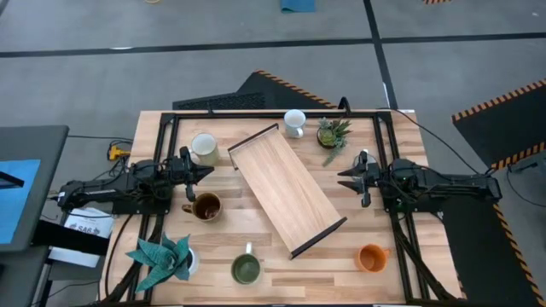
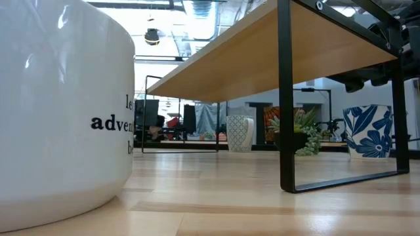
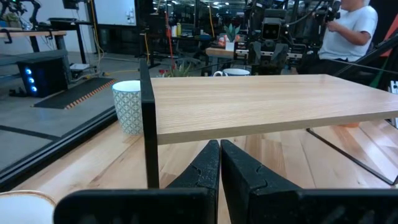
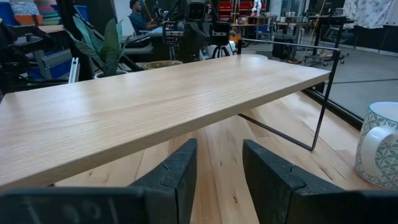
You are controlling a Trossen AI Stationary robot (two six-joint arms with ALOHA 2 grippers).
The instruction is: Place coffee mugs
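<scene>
Six mugs stand upright on their bases on the wooden table. The cream mug (image 1: 203, 148) and dark brown mug (image 1: 206, 205) are at the left. A white patterned mug (image 1: 294, 123) (image 3: 127, 106) (image 4: 379, 146) is at the far edge. The orange mug (image 1: 372, 257) and a white lettered mug (image 2: 59, 105), green inside, are near the front. My left gripper (image 1: 202, 173) (image 3: 219, 168) hangs shut between the cream and brown mugs. My right gripper (image 1: 348, 179) (image 4: 217, 168) is open, right of the shelf. Neither touches anything.
A wooden shelf riser on black metal legs (image 1: 286, 189) (image 2: 289, 98) lies diagonally across the table's middle, between both grippers. A spiky green potted plant (image 1: 333, 132) stands at the far edge, and a teal broad-leaved plant (image 1: 160, 258) at the near left corner. People sit in the room beyond.
</scene>
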